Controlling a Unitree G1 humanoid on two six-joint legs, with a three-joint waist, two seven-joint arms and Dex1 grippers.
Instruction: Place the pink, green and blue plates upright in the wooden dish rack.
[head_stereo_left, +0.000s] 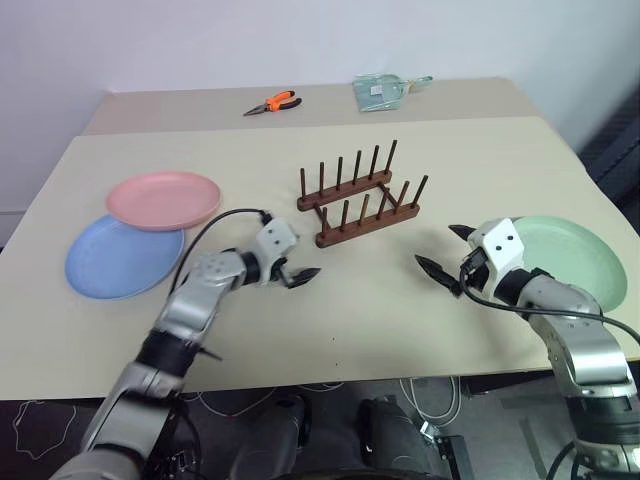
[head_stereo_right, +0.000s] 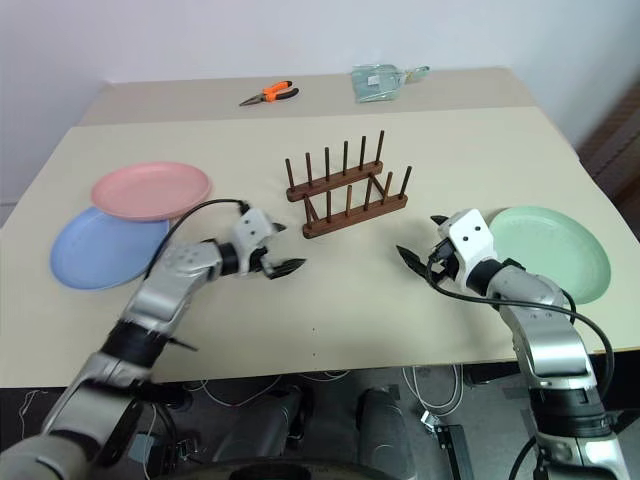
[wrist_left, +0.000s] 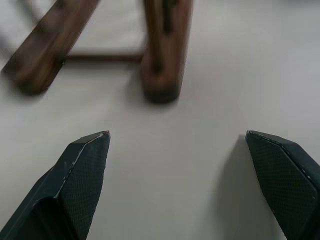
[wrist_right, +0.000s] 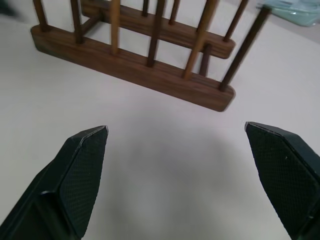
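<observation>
Plates first, far left: blue plate (head_stereo_left: 118, 260) flat on the table (head_stereo_left: 350, 310), with the pink plate (head_stereo_left: 164, 199) lying partly over its far edge. Next along, left gripper (head_stereo_left: 296, 275) hovering low over bare tabletop, fingers spread wide and empty, aimed toward the near end of the wooden dish rack (head_stereo_left: 360, 205). Rack standing mid-table, all pegs empty. Then right gripper (head_stereo_left: 445, 250), likewise wide apart and holding nothing, just beside the green plate (head_stereo_left: 567, 260) lying flat at the right edge. Risks, judged from here: pinching pink could drag blue along (overlap between them); shallow rims hard to catch off a flat surface; a tilted plate could knock the light rack or slip between pegs.
</observation>
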